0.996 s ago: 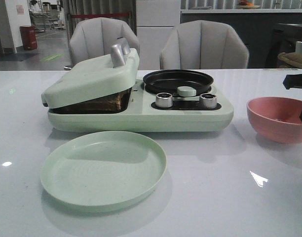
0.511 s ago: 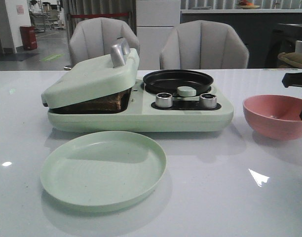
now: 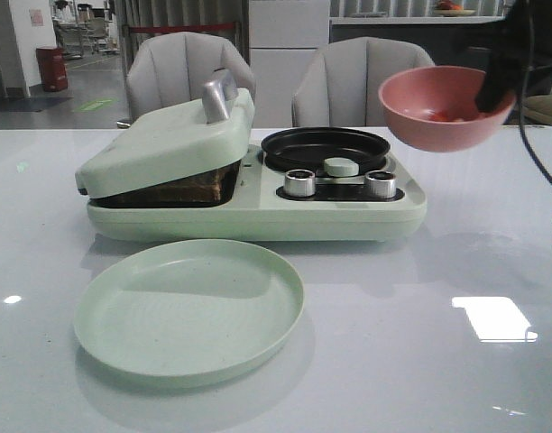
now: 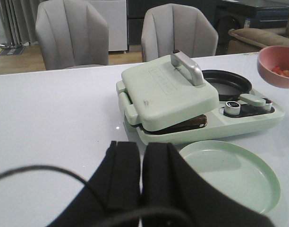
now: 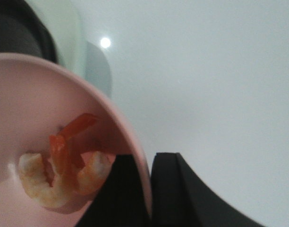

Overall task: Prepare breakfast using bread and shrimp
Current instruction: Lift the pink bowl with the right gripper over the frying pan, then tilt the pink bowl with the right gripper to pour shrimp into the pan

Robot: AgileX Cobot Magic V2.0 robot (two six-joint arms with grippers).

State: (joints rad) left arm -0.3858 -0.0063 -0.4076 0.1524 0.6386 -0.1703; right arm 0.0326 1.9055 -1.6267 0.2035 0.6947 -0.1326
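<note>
Right gripper (image 5: 150,189) jaws are clamped on the rim of the pink bowl (image 3: 436,113), held raised above the desk (image 3: 420,352) beside the black pan (image 3: 326,147); shrimp (image 5: 64,175) are seen inside it. Left gripper (image 4: 140,177) jaws are pressed together, empty. Bread (image 4: 184,126) is sandwiched under the green press lid (image 4: 165,92). A green plate (image 3: 189,308) sits in front.

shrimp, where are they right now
The shrimp lie in the pink bowl, which the right gripper holds by its rim in the air at the front view's upper right, just right of the black pan.
</note>
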